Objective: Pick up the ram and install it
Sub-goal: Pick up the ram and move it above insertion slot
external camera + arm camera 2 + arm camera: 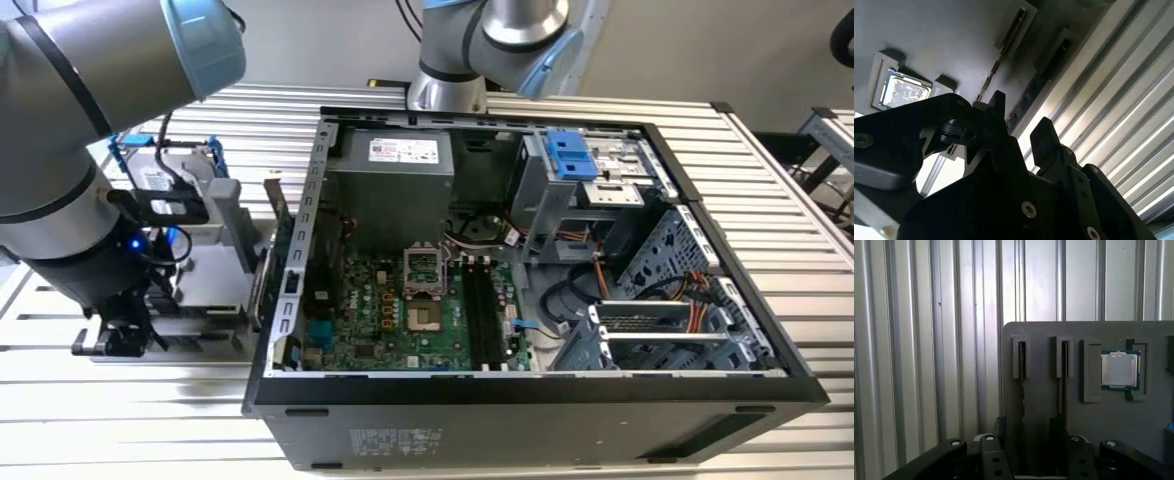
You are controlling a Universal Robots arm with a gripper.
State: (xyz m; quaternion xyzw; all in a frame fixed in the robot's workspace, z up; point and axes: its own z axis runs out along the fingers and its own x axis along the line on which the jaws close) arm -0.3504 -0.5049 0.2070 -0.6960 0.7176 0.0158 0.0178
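Note:
Two rams stand on edge in slots of a grey holder tray [1044, 335]. In the first wrist view one ram [1022, 390] runs down between my fingertips and the other ram [1062, 390] lies just beside one finger [1056, 427]. My gripper [1027, 429] is open, its fingers straddling the first ram with a gap on each side. The second wrist view shows the same: gripper [1021, 125] open over a dark ram [1026, 100], with the other ram [1004, 45] further off. In the exterior view the gripper [120, 335] hangs low over the tray, at the view's left of the computer case [534, 400].
A processor chip [1120, 369] sits in a pocket of the tray beside the slots. The open case holds a green motherboard [400, 320] with long dark memory slots [487, 315]. A drive in a blue frame [174, 165] and a bracketed card [274, 205] stand behind the tray. The table [80, 410] is ribbed metal.

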